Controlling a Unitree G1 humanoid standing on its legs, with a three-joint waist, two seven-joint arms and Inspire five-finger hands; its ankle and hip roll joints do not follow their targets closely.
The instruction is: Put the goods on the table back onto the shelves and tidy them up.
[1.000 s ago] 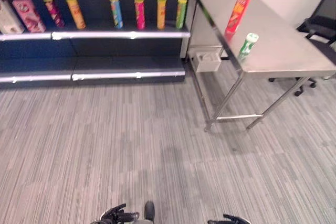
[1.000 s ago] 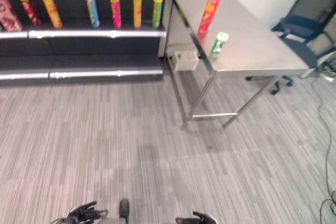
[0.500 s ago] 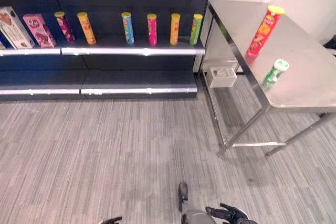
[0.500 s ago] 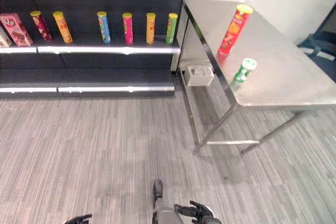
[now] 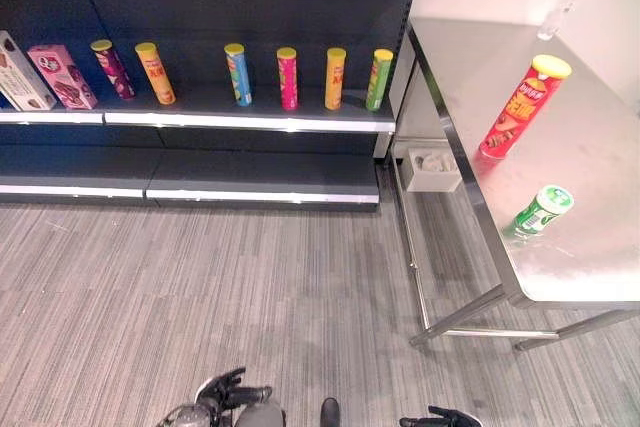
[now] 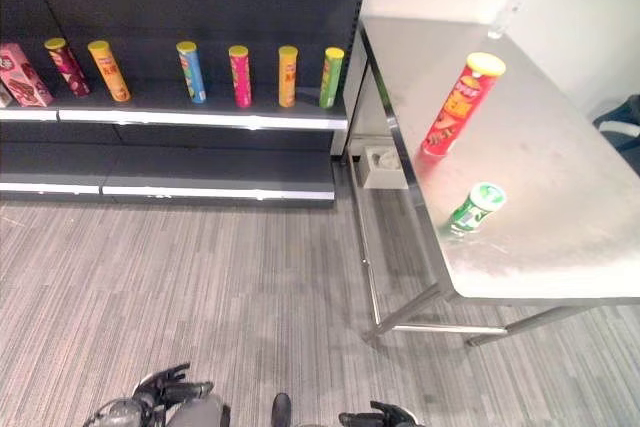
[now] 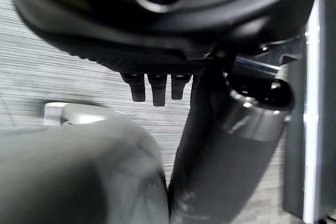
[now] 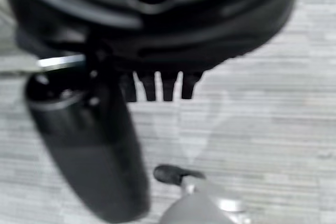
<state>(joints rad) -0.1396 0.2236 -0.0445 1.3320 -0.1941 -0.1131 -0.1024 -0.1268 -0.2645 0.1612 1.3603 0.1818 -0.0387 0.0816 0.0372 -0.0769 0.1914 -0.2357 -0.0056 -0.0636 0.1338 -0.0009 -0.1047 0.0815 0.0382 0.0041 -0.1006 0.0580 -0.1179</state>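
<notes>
Nearest, at the lower edge of the head views, the left robot hand (image 5: 222,397) and the right robot hand (image 5: 440,417) hang low over the carpeted floor (image 5: 200,287). In each wrist view the fingers (image 7: 152,88) hang straight and relaxed with nothing between them, so both are empty.

Further out to the right stands the steel tabletop (image 5: 600,257). A short green can (image 5: 541,211) stands near its front edge, and a tall red can (image 5: 522,107) stands behind it, well apart. A clear bottle (image 5: 563,3) is seen at the far corner. Below the tabletop a small white box (image 5: 432,169) rests on the floor.

Farthest, to the left, the dark shelf (image 5: 250,119) carries a row of upright cans, with a green-yellow can (image 5: 379,79) at the end nearest the table and a pink box (image 5: 62,75) toward the other end.

The step in hand is judged to be the approach to the table. It would be done well if the body is squared to the front edge, so that the green can is reached first without the red one being knocked. A firm wrap around the can's middle is advised.

No print on the labels can be read.
</notes>
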